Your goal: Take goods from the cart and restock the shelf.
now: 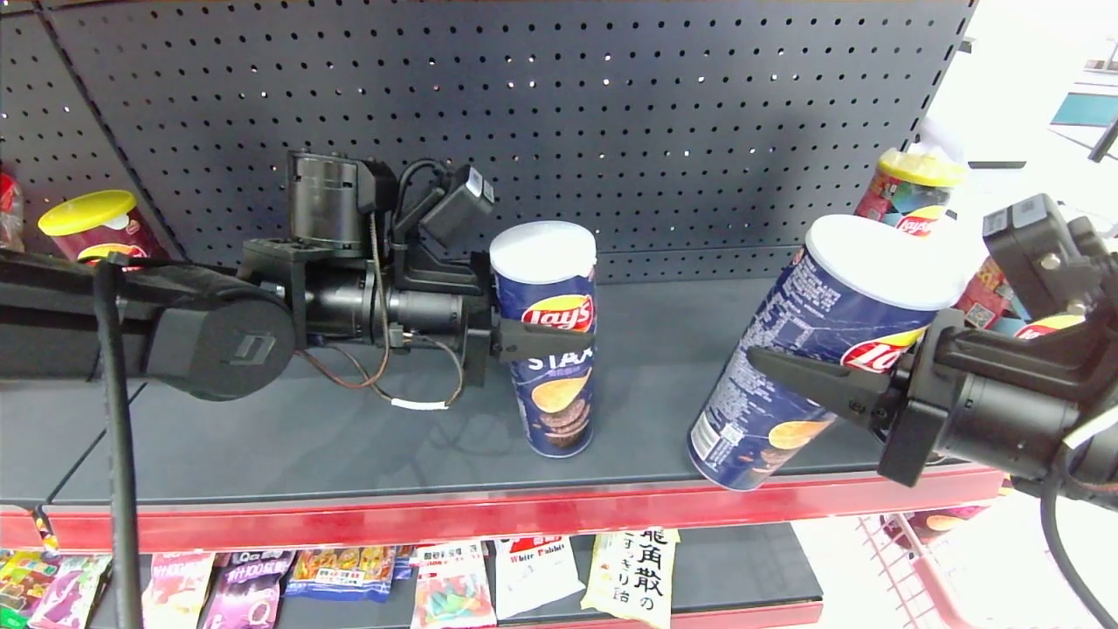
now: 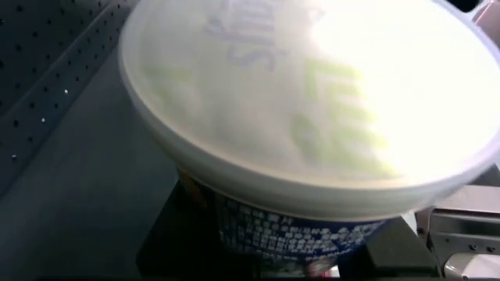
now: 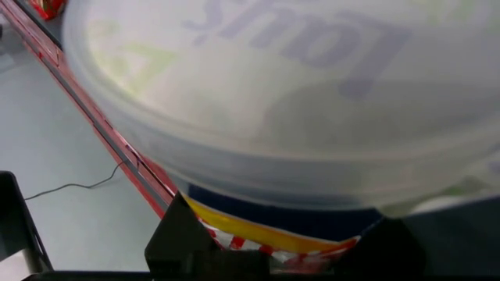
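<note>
Black left gripper is clamping the upright blue chips can around its upper half, jaws closed on its sides. That can is standing on the dark grey shelf, mid-shelf, a bit back from the red front edge. Its translucent white lid is sitting on, so the contents are hidden.

Right gripper is gripping the tilted blue can just below its lid, jaws tight on it. This can is leaning with its lid end toward the robot's right and its base over the red front edge at the shelf's right end; cannot tell if the base is touching. Its white lid is also on, contents not visible.

The two blue cans are sitting well apart. A red can with yellow lid is standing at the far left by the pegboard. More yellow-lidded cans are showing behind the right gripper. A red wire cart is peeking in at lower right. Snack packets are lying on the lower shelf.
</note>
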`<state>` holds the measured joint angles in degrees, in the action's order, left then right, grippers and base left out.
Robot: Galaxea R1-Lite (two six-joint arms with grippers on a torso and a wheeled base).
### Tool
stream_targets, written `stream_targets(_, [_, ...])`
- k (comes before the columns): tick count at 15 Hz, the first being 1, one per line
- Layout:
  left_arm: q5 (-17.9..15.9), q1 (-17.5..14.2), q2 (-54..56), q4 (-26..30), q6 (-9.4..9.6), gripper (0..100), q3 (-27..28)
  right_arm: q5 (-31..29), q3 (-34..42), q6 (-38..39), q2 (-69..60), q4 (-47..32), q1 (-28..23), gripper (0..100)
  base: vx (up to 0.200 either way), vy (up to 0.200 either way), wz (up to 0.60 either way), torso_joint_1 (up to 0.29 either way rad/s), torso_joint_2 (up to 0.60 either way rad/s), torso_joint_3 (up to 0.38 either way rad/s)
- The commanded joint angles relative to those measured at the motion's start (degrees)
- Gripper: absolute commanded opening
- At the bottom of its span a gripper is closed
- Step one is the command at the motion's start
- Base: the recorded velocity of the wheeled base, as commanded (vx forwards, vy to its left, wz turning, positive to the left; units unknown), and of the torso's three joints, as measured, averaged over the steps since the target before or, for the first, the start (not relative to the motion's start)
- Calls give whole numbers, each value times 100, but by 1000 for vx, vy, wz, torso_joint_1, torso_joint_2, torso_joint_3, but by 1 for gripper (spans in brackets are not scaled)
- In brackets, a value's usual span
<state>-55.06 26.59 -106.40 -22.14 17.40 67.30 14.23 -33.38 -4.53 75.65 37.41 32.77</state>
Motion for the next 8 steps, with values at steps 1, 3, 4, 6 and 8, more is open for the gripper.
stream_targets(1, [-22, 13, 32, -10, 9, 0, -95, 1, -2, -4, -7, 3, 1, 0, 0, 0, 0, 0, 0, 0])
stream_targets(3, [-119, 4, 84, -1, 9, 0, -165, 1, -2, -4, 2, 3, 1, 0, 0, 0, 0, 0, 0, 0])
stream_targets(4, [-145, 4, 111, -1, 9, 0, -244, 1, -11, -4, 11, 3, 1, 0, 0, 0, 0, 0, 0, 0])
stream_targets(6, [-171, 4, 181, -1, 9, 0, -385, 1, -55, -4, 37, 3, 1, 0, 0, 0, 0, 0, 0, 0])
stream_targets(8, [-171, -4, 181, -19, 9, 0, -437, 1, -125, -4, 72, -6, 1, 0, 0, 0, 0, 0, 0, 0])
